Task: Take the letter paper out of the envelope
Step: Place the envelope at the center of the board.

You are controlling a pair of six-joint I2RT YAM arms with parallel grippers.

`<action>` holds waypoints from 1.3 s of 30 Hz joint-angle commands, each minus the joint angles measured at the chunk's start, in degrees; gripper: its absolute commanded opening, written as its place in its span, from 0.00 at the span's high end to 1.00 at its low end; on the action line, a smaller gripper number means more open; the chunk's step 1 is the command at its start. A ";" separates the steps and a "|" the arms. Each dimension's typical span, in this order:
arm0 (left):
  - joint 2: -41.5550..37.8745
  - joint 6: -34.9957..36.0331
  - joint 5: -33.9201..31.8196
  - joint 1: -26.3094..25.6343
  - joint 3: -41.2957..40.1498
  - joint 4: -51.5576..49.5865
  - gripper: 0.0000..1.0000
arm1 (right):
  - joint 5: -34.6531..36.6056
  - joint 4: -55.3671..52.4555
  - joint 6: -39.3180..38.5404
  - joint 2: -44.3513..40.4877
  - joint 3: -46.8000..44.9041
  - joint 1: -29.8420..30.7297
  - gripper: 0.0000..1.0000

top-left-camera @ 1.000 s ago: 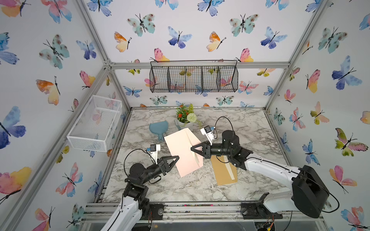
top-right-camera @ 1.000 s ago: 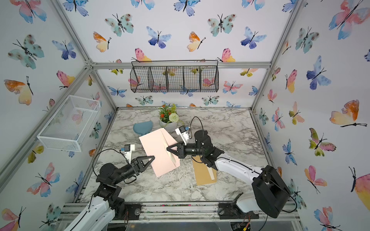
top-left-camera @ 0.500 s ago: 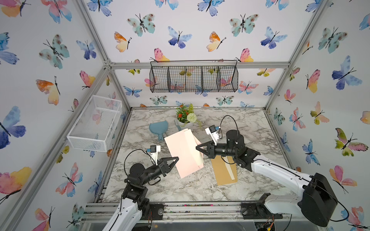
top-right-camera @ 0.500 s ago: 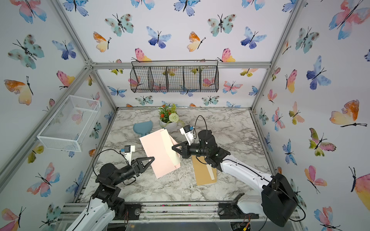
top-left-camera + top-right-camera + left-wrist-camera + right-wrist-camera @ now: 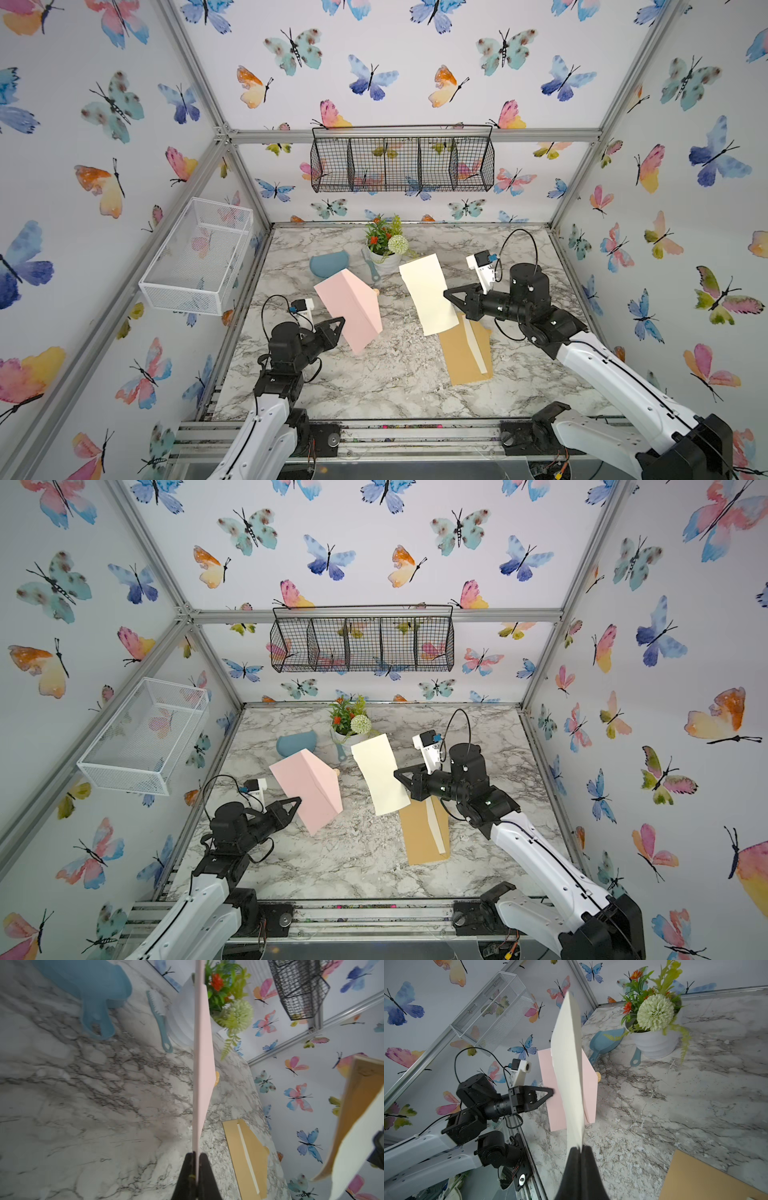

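Note:
In both top views a pink envelope (image 5: 349, 311) (image 5: 307, 791) hangs tilted above the marble table, and my left gripper (image 5: 341, 321) (image 5: 298, 801) is shut on its near edge. The left wrist view shows the envelope (image 5: 204, 1064) edge-on, pinched between the left gripper's (image 5: 195, 1159) jaws. The cream letter paper (image 5: 426, 291) (image 5: 380, 775) hangs in the air to the right of the envelope, fully outside it, with a gap between them. My right gripper (image 5: 446, 296) (image 5: 397, 776) is shut on the paper's right edge. The right wrist view shows the paper (image 5: 569, 1064) rising from the closed right gripper (image 5: 580, 1149).
A brown envelope (image 5: 465, 353) (image 5: 419, 837) lies flat on the table below the right gripper. At the back stand a flower pot (image 5: 384, 253), a blue scoop (image 5: 328, 264) and a blue brush (image 5: 371, 268). A white wire basket (image 5: 195, 253) hangs on the left wall, a black one (image 5: 401, 160) on the back wall.
My right gripper has drawn the cream paper to the right, out of the pink envelope. The two overlapped before and now hang apart. The left gripper has tightened on the envelope.

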 commanded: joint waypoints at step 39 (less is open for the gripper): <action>-32.33 -24.14 21.84 22.69 -13.31 4.47 0.39 | -25.45 37.03 19.20 9.72 -13.52 0.00 0.99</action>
